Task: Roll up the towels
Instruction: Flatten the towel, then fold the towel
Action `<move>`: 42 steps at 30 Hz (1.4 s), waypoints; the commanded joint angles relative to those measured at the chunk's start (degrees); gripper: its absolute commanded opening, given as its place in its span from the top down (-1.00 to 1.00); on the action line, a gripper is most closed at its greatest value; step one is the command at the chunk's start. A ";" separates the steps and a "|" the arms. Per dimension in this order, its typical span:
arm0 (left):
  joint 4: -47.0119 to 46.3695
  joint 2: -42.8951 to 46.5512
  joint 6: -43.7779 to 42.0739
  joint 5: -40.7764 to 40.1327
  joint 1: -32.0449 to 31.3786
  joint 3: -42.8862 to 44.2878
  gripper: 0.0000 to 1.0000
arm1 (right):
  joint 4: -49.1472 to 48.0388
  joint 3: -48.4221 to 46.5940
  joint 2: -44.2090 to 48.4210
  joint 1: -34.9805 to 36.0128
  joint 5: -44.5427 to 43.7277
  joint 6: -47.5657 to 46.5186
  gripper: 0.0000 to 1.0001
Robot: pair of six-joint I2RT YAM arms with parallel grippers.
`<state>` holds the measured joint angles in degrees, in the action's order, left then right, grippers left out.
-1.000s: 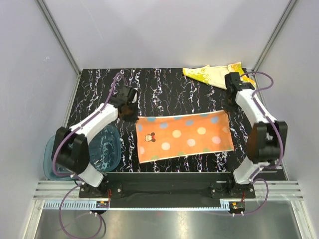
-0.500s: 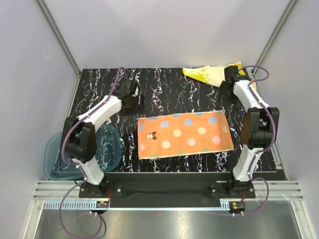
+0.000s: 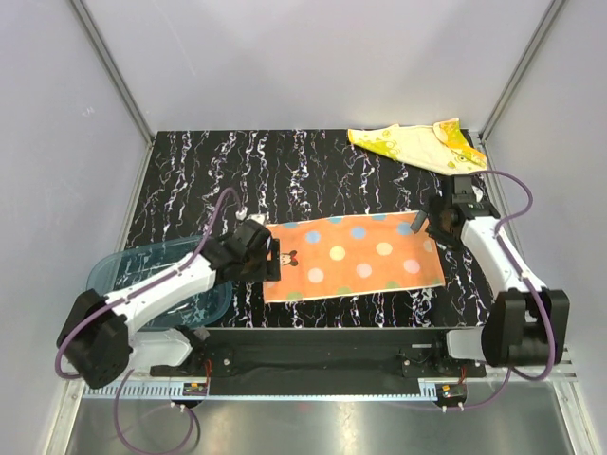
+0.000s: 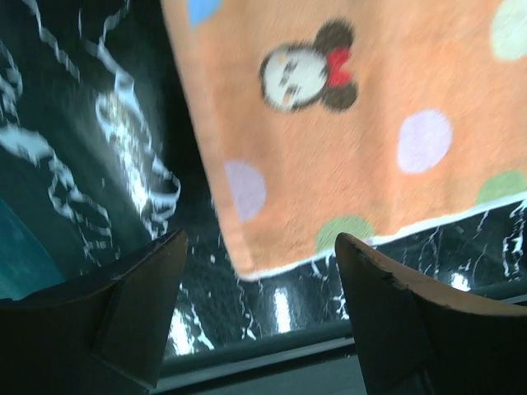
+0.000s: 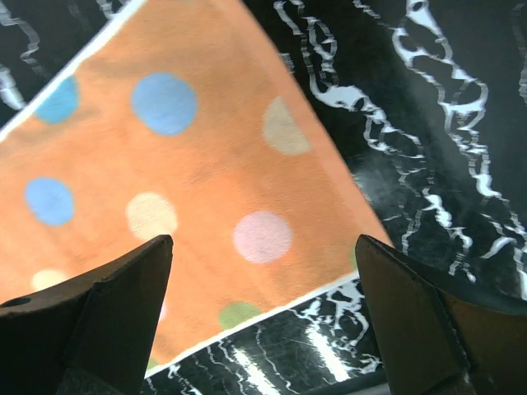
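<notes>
— How do the towels look?
— On the black marbled table (image 3: 313, 171), the orange towel (image 3: 356, 258) lies flat and unrolled near the front edge. It is dotted blue, cream, pink and green, with a mouse face at its left end. The smaller yellow towel (image 3: 417, 142) sits crumpled at the far right corner, well apart.
— What differs from a second ago?
— Both towels lie as before. The arms have swung nearer: the left gripper (image 4: 262, 240) now hangs over the orange towel's left end, the right gripper (image 5: 263, 243) over its right end. Both have jaws spread and hold nothing.
</notes>
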<state>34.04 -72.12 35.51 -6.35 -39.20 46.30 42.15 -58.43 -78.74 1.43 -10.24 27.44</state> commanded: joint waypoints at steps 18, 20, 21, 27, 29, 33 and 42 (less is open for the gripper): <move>-0.39 0.31 18.63 -9.99 -12.92 -8.86 -0.48 | -4.10 4.03 13.00 -0.20 14.11 1.74 -0.99; -0.21 0.92 19.51 -10.61 -12.92 -9.56 -0.47 | -4.18 4.21 13.17 -0.20 14.46 1.74 -0.99; -0.55 1.01 19.60 -10.61 -12.92 -9.74 -0.46 | -4.27 4.21 13.09 -0.11 14.81 1.65 -0.99; -2.40 -0.21 19.43 -9.65 -12.92 -11.06 -0.34 | -4.45 4.38 12.73 -0.11 14.99 1.65 -0.99; -2.58 -0.74 19.51 -9.65 -12.92 -11.23 -0.32 | -4.45 4.47 12.65 -0.11 14.99 1.65 -0.99; -3.10 -1.27 19.95 -10.35 -12.92 -11.32 -0.23 | -5.15 5.52 12.73 -0.20 14.99 1.74 -0.99; -4.16 -3.03 20.48 -11.41 -12.92 -10.44 -0.10 | -5.32 5.61 12.91 -0.11 15.69 1.39 -0.98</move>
<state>31.92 -73.91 54.74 -16.14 -51.88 35.31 37.87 -51.83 -67.13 1.43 4.23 29.15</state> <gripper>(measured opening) 0.560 0.988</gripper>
